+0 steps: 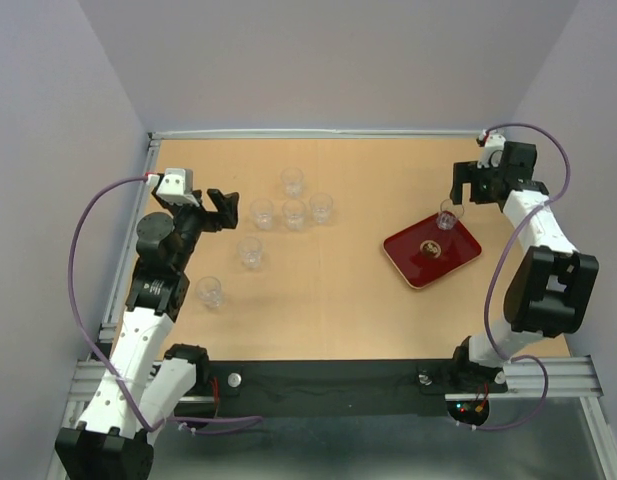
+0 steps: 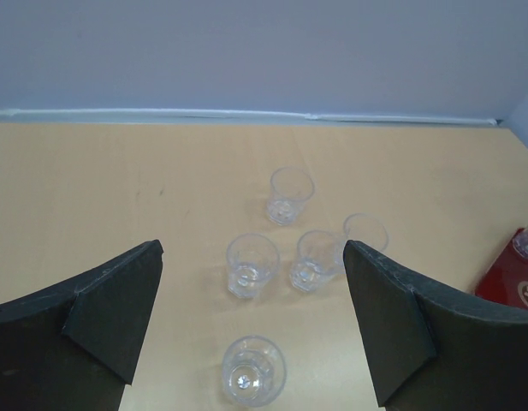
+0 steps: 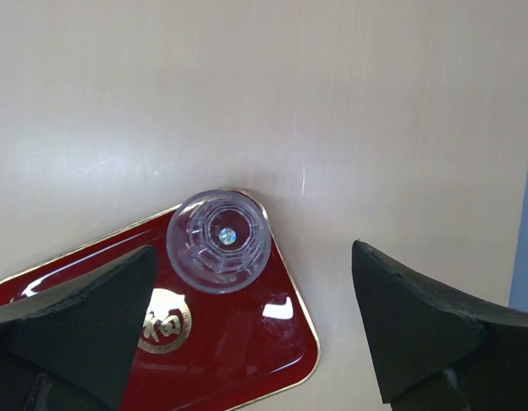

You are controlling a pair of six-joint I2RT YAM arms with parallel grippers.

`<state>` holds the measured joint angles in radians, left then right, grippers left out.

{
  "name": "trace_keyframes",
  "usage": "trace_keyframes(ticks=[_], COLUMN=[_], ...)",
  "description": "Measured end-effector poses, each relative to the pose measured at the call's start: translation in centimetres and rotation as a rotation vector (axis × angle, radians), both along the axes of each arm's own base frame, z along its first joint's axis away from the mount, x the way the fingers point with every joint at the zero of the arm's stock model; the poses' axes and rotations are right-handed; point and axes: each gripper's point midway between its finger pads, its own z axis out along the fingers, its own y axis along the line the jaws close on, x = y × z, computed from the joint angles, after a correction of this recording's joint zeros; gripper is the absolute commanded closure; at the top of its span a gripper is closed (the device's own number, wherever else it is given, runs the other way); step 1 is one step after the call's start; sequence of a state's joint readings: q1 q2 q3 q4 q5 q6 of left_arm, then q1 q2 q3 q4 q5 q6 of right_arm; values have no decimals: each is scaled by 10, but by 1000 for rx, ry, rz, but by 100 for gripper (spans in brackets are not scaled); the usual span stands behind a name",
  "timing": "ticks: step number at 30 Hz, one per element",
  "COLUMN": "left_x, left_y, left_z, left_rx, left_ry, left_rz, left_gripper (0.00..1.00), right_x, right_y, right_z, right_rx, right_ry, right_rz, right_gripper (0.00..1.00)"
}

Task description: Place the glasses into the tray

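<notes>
The dark red tray (image 1: 413, 268) lies on the right half of the table (image 1: 328, 300), turned so that one corner points to the far side. One glass (image 1: 448, 215) stands upright in that far corner, inside the raised rim. The round gold emblem (image 1: 429, 246) at the tray's middle is just on the near side of it, uncovered.

The right gripper (image 1: 471, 190) hangs over that far corner with its jaws spread wide — released, gripping nothing. In the right wrist view the glass is seen from above in the gap between the two dark fingers (image 3: 84, 317), closer to one than to the other and clear of both.

The other six glasses sit upright on the bare wood of the left half, well apart from the tray and none touching another. One stands farthest back (image 1: 292, 181). On its near side is a loose row of three (image 1: 294, 212). A fifth is nearer again (image 1: 250, 250), and the sixth is nearest and most to the left (image 1: 208, 291).

The left gripper (image 1: 228, 210) is just left of this cluster, pointing right toward it, its jaws also wide apart and empty — no glass touches either finger. In its wrist view five glasses show ahead of it, the closest one low in the gap between the fingers.
</notes>
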<state>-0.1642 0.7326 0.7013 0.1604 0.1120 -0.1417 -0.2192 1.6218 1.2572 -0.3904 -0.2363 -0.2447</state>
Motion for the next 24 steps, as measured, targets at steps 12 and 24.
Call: trace_keyframes(ticks=[12, 24], left_x=[10, 25], left_y=[-40, -54], left_z=[-33, -90], left_rx=[-52, -72], left_ry=[109, 304], left_rz=[-202, -251], left_gripper=[2, 10], right_x=[-37, -68], right_y=[46, 84], right_z=[11, 44], right_rx=[150, 224], right_ry=[-72, -209], right_rz=[158, 352], right_gripper=[0, 0])
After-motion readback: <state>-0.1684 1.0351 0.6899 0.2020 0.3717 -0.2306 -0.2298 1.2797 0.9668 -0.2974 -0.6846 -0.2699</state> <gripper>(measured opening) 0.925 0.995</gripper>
